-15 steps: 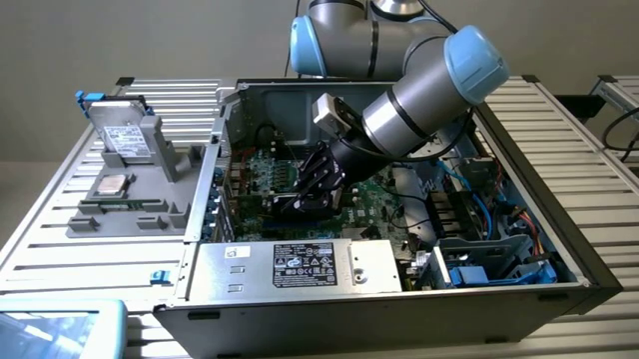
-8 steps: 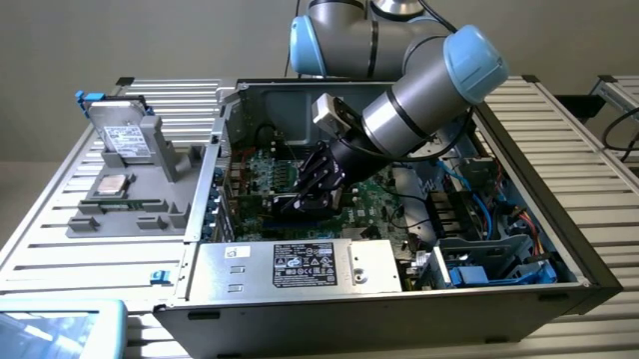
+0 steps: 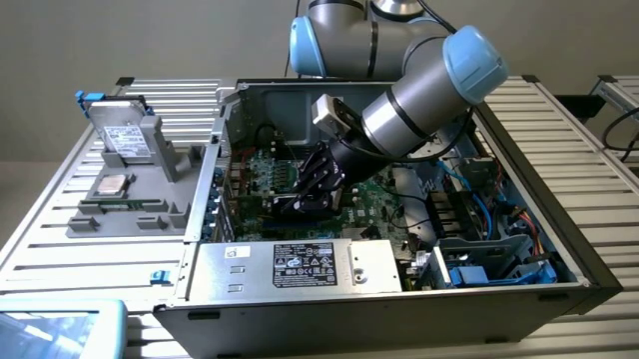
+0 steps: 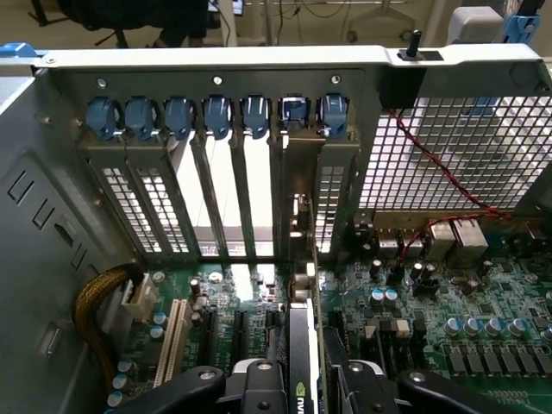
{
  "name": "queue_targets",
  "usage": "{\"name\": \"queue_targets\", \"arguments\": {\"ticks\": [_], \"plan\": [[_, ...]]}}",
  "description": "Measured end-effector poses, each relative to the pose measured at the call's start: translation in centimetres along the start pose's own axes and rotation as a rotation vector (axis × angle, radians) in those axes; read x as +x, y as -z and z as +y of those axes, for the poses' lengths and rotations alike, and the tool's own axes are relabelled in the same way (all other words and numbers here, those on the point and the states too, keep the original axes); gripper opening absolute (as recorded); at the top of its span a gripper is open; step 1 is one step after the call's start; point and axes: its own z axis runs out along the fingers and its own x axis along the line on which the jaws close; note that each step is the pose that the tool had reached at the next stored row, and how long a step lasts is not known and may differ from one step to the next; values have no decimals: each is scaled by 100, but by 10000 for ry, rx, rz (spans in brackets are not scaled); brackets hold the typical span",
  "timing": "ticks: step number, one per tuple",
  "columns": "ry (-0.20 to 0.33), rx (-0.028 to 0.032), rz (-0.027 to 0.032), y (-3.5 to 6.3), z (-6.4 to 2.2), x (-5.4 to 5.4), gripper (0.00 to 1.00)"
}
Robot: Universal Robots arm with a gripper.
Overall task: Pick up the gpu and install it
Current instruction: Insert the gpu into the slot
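The hand (image 4: 302,384) is grasping the gpu (image 4: 301,345) by its top edge, fingers (image 4: 259,384) clamping each side of the thin card, which is standing upright on edge directly below the hand, over a motherboard (image 4: 431,302) slot. The card is looking light and stiff, but I judge it fragile; the bare edges are the safe place to hold. Beyond the hand, its silver bracket (image 4: 298,164) is lining up with the rear slot openings of the computer case (image 3: 559,247).

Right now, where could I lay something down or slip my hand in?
Free: the slatted table beside the grey fixture, and the table beyond the case. Crowded: the motherboard around the hand.
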Motion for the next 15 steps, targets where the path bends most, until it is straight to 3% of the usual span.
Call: {"name": "queue_targets", "arguments": {"ticks": [5, 15], "plan": [[9, -2, 20, 2, 2, 2, 28], [64, -3, 2, -1, 6, 8, 28]]}}
